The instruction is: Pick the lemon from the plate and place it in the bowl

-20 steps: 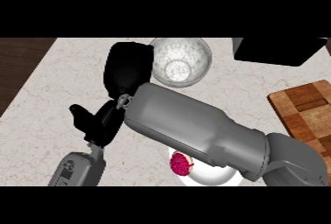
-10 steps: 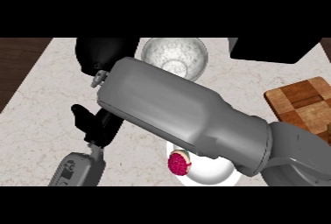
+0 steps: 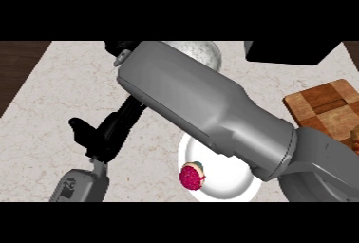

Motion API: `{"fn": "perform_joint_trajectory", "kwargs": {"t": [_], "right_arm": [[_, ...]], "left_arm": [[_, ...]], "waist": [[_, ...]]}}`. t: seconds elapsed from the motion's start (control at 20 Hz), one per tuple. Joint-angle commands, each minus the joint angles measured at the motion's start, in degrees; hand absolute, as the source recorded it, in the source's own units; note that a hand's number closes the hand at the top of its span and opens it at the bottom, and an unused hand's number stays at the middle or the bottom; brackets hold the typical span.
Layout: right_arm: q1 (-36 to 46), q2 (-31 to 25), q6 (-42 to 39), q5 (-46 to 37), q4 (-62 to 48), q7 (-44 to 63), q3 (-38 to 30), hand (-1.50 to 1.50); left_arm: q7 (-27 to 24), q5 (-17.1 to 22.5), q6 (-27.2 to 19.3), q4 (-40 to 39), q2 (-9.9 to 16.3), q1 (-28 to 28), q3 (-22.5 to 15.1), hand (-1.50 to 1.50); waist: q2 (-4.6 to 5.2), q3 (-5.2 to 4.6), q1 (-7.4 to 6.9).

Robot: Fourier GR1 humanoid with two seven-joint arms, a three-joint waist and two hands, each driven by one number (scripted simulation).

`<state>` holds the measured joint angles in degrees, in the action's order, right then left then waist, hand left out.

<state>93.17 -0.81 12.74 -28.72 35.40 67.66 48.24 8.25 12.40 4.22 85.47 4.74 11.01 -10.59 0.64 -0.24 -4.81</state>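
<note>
Plainly, the right forearm (image 3: 210,107) is filling the middle of the frame, running from the lower right corner up toward the top centre; the right hand (image 3: 118,47) is showing only as a sliver of black at the upper left end of that forearm, and whether its fingers are open or curled cannot be told; the bowl (image 3: 203,51) is lying at the top centre, mostly hidden behind the forearm, with just a pale speckled arc of its rim peeking out; the white plate (image 3: 231,182) is sitting at the lower centre, partly covered by the forearm; a cupcake with magenta frosting (image 3: 192,176) is resting on the plate near its left edge, and no yellow lemon can be made out; the left hand (image 3: 105,133) is standing at the lower left of the frame, fingers straight and pointing up, holding nothing; the wooden cutting board (image 3: 326,107) is lying at the right edge; a black object (image 3: 291,51) is occupying the upper right corner; the pale marbled counter (image 3: 56,90) is stretching across the left half
</note>
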Motion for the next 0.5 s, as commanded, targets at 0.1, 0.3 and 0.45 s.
{"fn": "perform_joint_trajectory", "kwargs": {"t": [0.1,0.3,0.45], "right_arm": [[-2.5,0.8,10.7,-2.8,-9.7,1.6,-1.9,1.50],[-4.6,0.8,12.6,-2.9,-14.4,-1.1,-1.9,1.50],[-5.0,0.8,10.9,-3.9,-19.2,-4.7,-2.0,1.50]], "left_arm": [[-1.2,-0.9,-0.5,-0.3,-0.5,-0.6,-0.1,0.00],[0.6,-0.6,-0.7,1.6,-0.5,0.3,-0.1,0.00],[0.6,0.2,0.3,2.4,1.3,-0.3,1.5,0.00]], "waist": [[0.48,0.09,1.19],[0.85,0.06,-0.35],[0.79,0.08,-0.03]]}}
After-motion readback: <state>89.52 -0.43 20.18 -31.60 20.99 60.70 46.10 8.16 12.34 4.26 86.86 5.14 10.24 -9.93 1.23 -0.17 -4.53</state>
